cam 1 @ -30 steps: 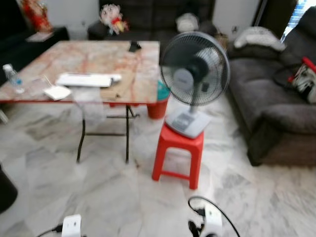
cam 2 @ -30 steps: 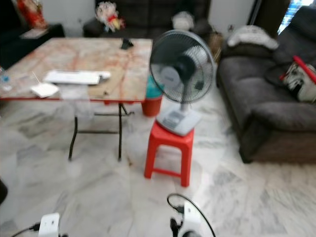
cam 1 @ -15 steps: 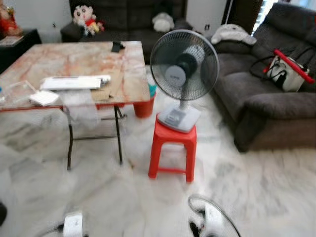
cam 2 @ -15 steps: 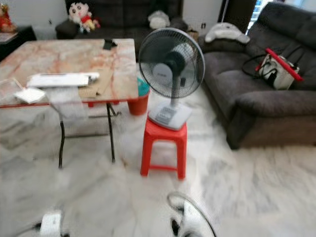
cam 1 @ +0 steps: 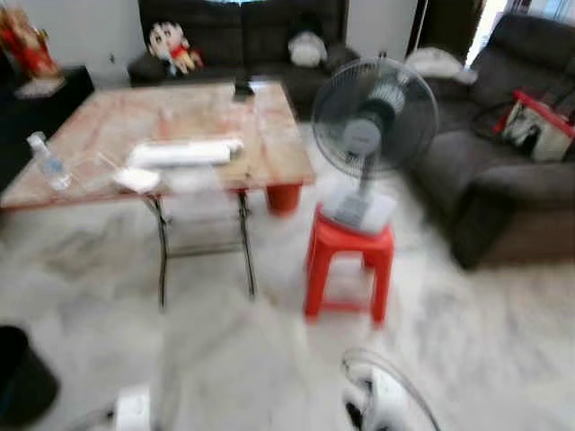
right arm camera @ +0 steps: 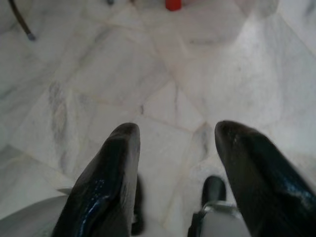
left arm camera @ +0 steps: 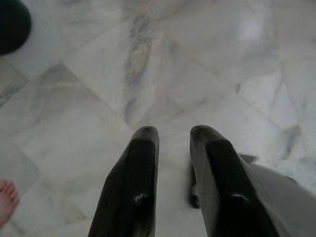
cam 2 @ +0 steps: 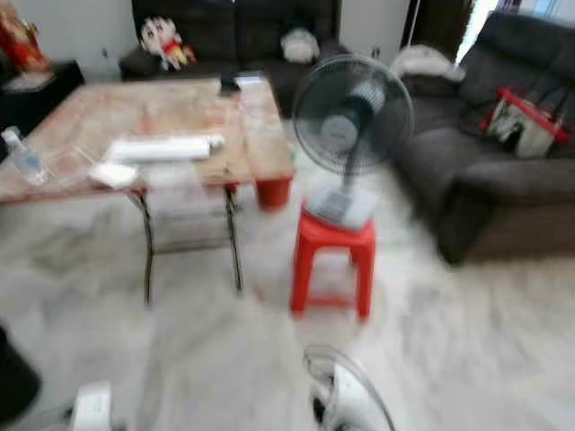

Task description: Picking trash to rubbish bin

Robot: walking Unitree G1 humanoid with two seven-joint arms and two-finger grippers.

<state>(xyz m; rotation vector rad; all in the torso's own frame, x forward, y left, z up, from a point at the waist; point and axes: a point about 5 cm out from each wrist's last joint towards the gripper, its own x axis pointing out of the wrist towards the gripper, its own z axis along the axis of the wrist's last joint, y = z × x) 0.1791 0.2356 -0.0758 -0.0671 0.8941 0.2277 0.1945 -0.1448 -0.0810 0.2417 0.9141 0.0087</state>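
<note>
A dark round bin stands on the floor at the lower left, and its edge shows in the left wrist view. On the folding table lie a clear plastic bottle, a white scrap, a long white pack and a clear plastic sheet hanging over the front edge. Both arms hang low over bare marble floor. My left gripper is open by a narrow gap and holds nothing. My right gripper is open wider and is also empty.
A standing fan sits on a red stool right of the table. Grey sofas line the right and back. A red bucket is under the table. A person's bare toes show beside the left gripper. The eye views are blurred.
The whole picture has shifted right, so the camera has turned left. The bottle and the dark bin have come into view. Both grippers hang as before.
</note>
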